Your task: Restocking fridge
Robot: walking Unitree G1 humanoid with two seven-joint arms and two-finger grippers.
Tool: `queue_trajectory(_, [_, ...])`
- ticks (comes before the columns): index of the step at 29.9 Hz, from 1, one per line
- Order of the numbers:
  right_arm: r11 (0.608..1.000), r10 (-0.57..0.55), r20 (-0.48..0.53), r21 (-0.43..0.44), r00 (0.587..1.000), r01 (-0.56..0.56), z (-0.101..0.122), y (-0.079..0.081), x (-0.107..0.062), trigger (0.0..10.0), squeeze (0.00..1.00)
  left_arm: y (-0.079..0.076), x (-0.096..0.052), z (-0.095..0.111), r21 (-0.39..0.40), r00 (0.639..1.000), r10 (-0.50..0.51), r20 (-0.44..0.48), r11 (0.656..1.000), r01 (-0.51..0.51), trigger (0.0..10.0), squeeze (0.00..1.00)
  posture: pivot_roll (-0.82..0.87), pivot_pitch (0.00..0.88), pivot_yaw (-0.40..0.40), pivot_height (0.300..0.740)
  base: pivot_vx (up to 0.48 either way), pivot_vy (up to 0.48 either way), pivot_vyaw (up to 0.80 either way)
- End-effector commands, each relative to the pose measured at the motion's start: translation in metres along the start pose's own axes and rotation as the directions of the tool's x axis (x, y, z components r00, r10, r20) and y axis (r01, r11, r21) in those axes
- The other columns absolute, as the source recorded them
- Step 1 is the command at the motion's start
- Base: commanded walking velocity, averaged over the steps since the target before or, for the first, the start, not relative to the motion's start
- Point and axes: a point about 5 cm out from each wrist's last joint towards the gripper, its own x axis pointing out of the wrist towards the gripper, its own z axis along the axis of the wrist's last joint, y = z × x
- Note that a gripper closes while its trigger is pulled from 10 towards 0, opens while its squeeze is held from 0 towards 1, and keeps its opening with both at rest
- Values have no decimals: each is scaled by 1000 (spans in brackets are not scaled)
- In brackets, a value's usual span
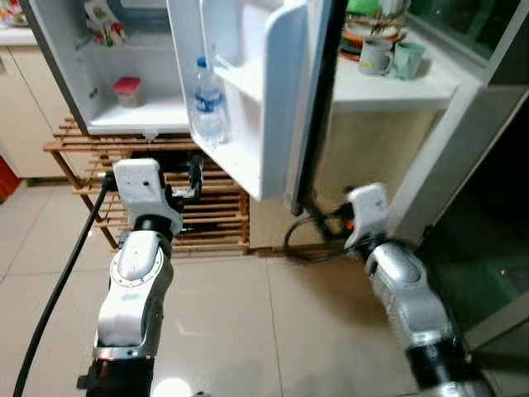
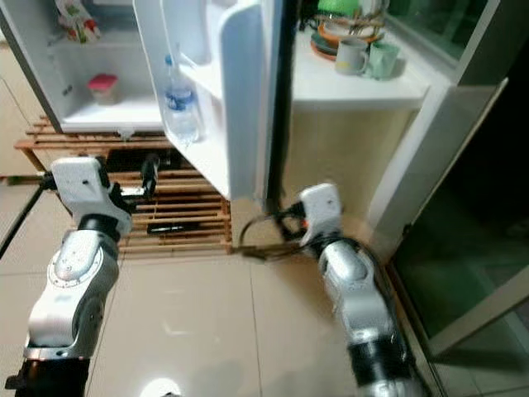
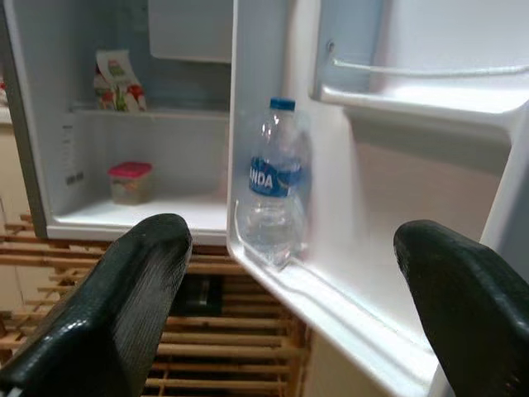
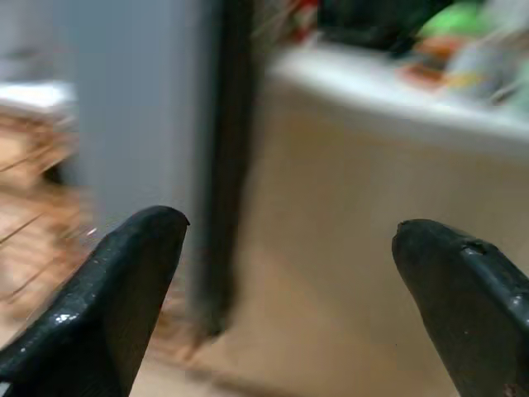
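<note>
A small white fridge [image 1: 124, 116] stands open on a low wooden rack [image 1: 211, 217]. Its door [image 1: 277, 107] swings toward me, with a clear water bottle [image 1: 207, 103] with a blue label standing upright in the lower door shelf. Inside sit a red-lidded container [image 1: 126, 90] on the bottom shelf and a printed packet [image 1: 103, 23] higher up. My left gripper [image 3: 289, 318] is open and empty, held in front of the rack below the bottle [image 3: 274, 186]. My right gripper [image 4: 289, 310] is open and empty, low beside the door's outer edge; its wrist view is blurred.
A white counter [image 1: 388, 87] to the right of the fridge carries mugs [image 1: 377, 56] and stacked dishes. A glass door frame [image 1: 463, 157] stands at the far right. A black cable [image 1: 58, 277] trails along my left arm. Tiled floor [image 1: 273, 331] lies below.
</note>
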Motion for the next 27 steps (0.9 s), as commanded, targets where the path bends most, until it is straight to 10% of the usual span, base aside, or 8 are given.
queue_trajectory(1, [1000, -5, 4, 14, 1000, 5, -1, 3, 3, 10000, 0, 4, 1, 0, -2, 1000, 9, 4, 1000, -9, 10000, 0, -35, 0, 1, 740, 0, 0, 0])
queue_trajectory(23, [987, -158, -72, 4, 985, 159, -1, -29, 38, 10000, 0, 2, -1, 11, 6, 998, 24, 64, 1000, -24, 10000, 0, -22, 0, 6, 740, 0, 271, 0])
queue_trajectory(27, [985, -172, -62, 7, 983, 173, 8, -32, 50, 10000, 0, 0, 3, 1, 171, 1000, 24, 7, 985, -25, 10000, 0, -6, 0, -5, 740, 0, 0, 0])
